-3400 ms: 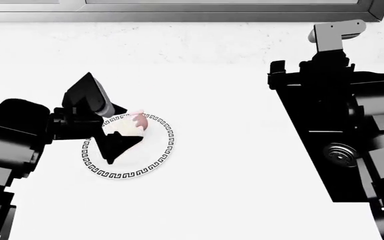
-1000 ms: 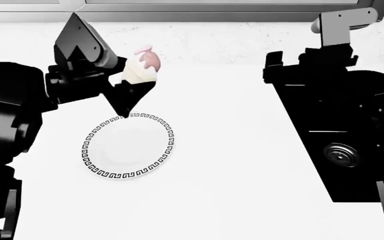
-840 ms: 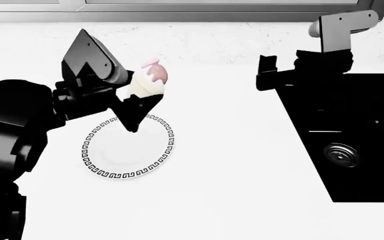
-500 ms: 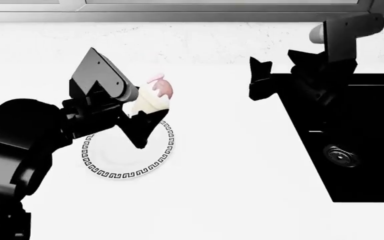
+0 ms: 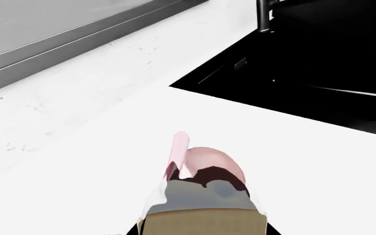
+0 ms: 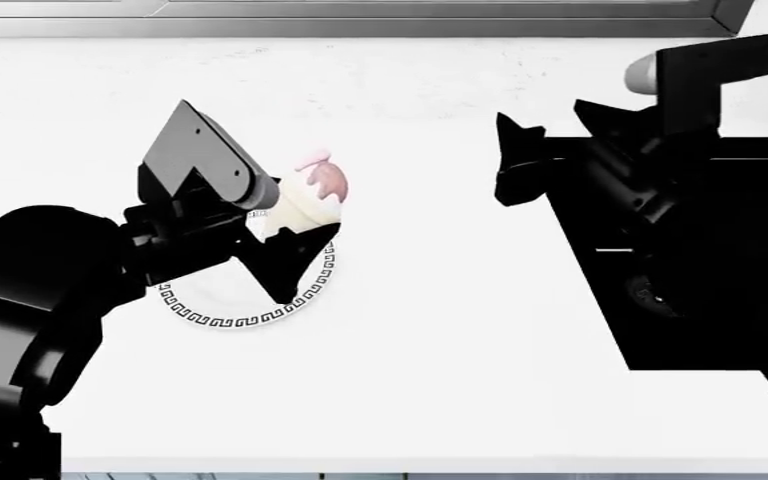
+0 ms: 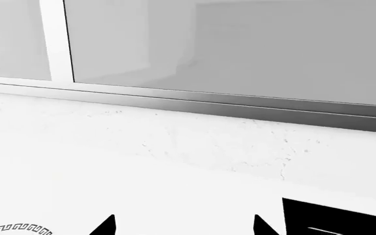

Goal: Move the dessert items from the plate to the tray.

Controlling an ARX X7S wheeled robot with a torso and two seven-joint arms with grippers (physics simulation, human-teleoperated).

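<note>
cone pastry point(image 6: 307, 195) pink top tilted toward window | left end effector point(image 6: 281, 232) clamped on it above plate point(image 6: 224, 312) | right end effector point(image 7: 184, 226) apart | every view shows sink point(image 5: 318, 63)

My arms are glossy black, built of rounded, bulky housings near the shoulders that narrow toward the wrists. My left gripper point(image 6: 281, 238) ends in flat, angular black fingers point(image 6: 284, 270) tapering to sharp triangular points, with a grey-sheened wedge-shaped panel behind them. My right gripper point(image 6: 518, 160) shows the same pointed black tips point(image 7: 106, 226), and a light grey cylindrical piece tops that arm.
</note>
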